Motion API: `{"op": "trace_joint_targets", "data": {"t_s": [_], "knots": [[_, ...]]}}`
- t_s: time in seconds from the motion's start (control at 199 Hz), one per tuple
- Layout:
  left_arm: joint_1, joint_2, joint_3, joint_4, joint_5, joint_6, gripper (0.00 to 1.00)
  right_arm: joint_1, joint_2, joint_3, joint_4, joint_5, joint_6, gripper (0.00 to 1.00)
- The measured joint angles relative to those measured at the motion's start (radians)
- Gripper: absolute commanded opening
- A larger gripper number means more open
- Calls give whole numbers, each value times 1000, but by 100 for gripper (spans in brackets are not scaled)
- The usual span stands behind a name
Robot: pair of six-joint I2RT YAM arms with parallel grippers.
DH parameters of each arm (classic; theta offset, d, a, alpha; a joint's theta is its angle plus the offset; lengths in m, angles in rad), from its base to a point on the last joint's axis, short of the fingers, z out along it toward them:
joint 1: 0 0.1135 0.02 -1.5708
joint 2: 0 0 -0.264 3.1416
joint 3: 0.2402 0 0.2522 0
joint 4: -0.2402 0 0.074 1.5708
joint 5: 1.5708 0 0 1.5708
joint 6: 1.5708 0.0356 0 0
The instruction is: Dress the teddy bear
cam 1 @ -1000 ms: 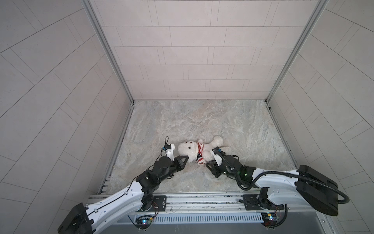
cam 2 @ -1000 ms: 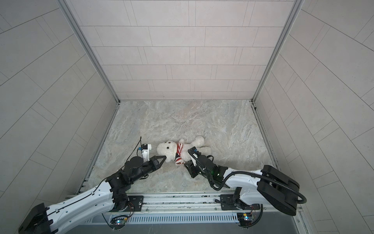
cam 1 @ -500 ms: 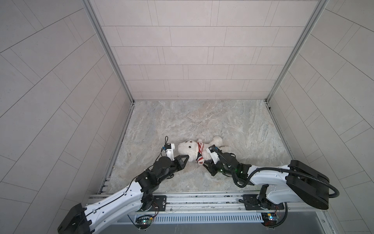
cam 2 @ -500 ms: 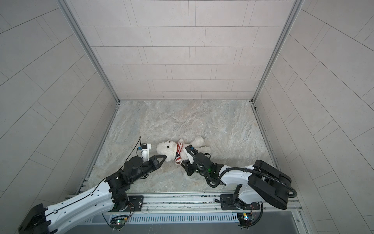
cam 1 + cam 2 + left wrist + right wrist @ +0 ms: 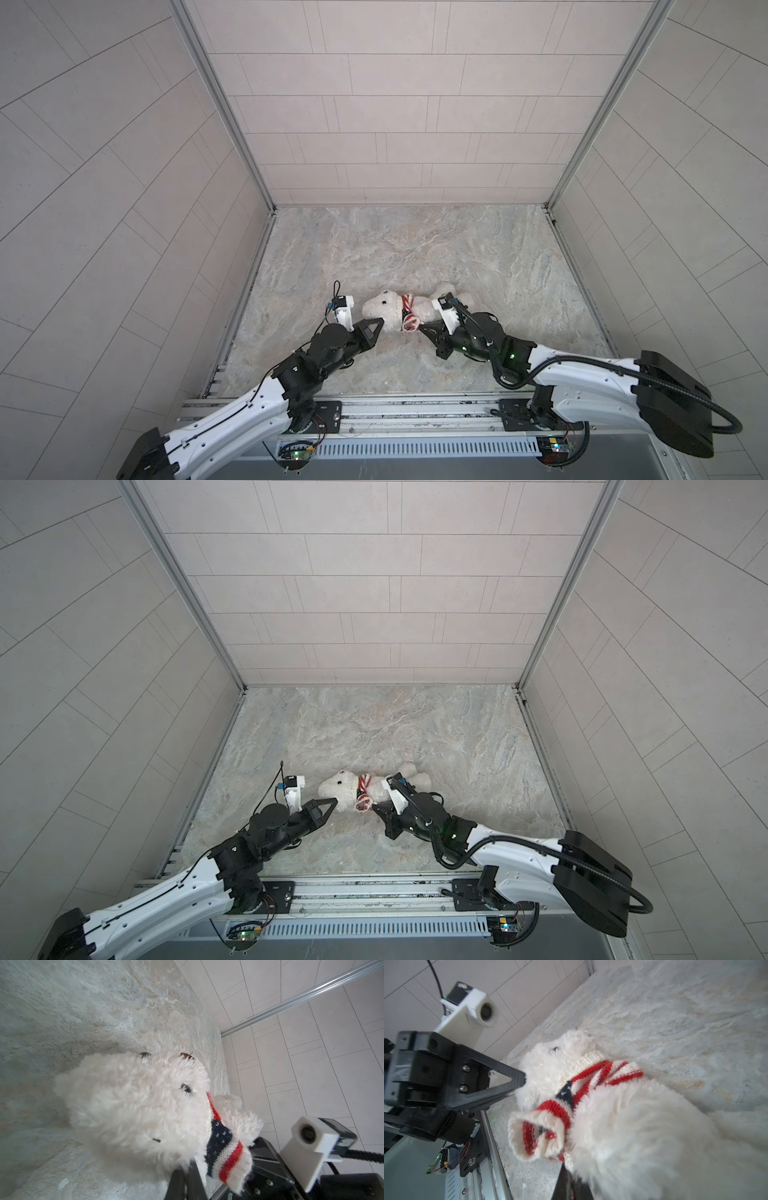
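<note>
The white teddy bear (image 5: 422, 309) (image 5: 376, 788) lies on its side on the marble floor, head to the left. A red-and-white striped sweater (image 5: 406, 311) (image 5: 591, 1076) with a navy patch is bunched round its neck. One empty sleeve (image 5: 535, 1136) sticks out toward the front. My left gripper (image 5: 380, 322) (image 5: 187, 1169) is shut, its tips pinched into the fur of the bear's head. My right gripper (image 5: 420, 327) (image 5: 569, 1180) is shut under the bear's chest, with red sweater knit between its fingers (image 5: 560, 1186).
A metal rail (image 5: 374, 409) runs along the front edge, just behind both arms. Tiled walls (image 5: 124, 249) enclose the floor on the left, right and back. Bare marble floor (image 5: 415, 249) stretches behind the bear.
My right gripper has moved left to the sweater and gone from part open to shut on it. The left gripper has stayed shut at the bear's head.
</note>
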Motion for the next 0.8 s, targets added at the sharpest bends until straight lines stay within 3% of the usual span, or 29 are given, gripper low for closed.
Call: {"op": "trace_joint_targets", "data": {"t_s": [0.311, 0.617, 0.802], "knots": [[0, -18, 0, -48, -34, 2, 0, 103, -123, 48, -135, 93, -82, 0], [-5, -89, -26, -113, -35, 22, 0, 111, -292, -23, -163, 253, -84, 0], [-7, -145, -46, -166, -42, 25, 0, 114, -386, -93, -180, 290, -76, 1]]}}
